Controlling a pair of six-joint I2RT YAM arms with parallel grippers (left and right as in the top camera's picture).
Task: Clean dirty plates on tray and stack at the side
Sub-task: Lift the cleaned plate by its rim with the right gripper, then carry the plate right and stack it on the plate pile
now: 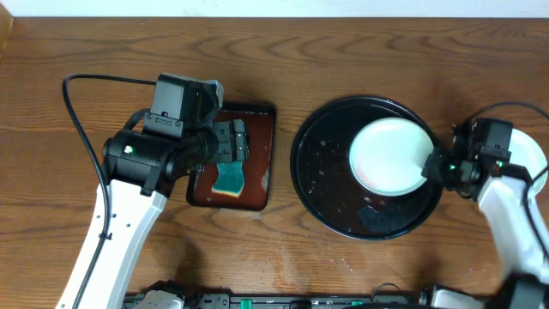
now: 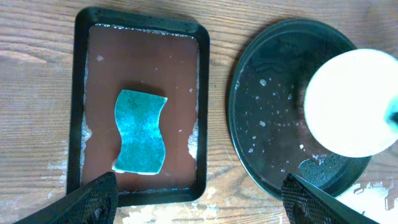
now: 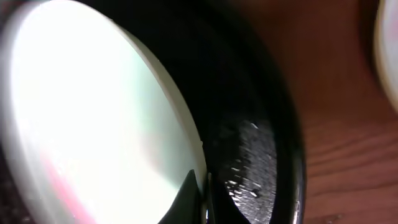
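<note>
1. Your right claw [image 1: 439, 166] seems clenched on the rim of the pale plate [image 1: 390, 154], as far as the blurred wrist view lets me judge. The plate lies in front of its tips, over the black tray [image 1: 319, 163]. The hold is only on a thin edge, so the plate can swing or slip out if you lift quickly.
2. The tray floor just beside the claw's tips carries wet drops [image 2: 264, 102]. The plate is probably wet too, and a wet rim slides easily between the fingers.
3. A faint red smear [image 3: 56, 186] shows on the plate's face, far from the tips. If you carry the plate away now, you may stack one that is not really clean.
4. A pale round thing [image 1: 530, 154] lies just behind the right claw, partly hidden by the arm; I cannot tell what it is. If you turn toward it, the held plate may strike it, or strike the tray's raised rim.
5. Your left claw [image 2: 205, 205] is released and holds nothing. The sponge [image 2: 140, 132] lies directly below it on the small brown tray [image 2: 79, 93]. If you descend off-centre, one finger can land on that tray's rim and tip it.
</note>
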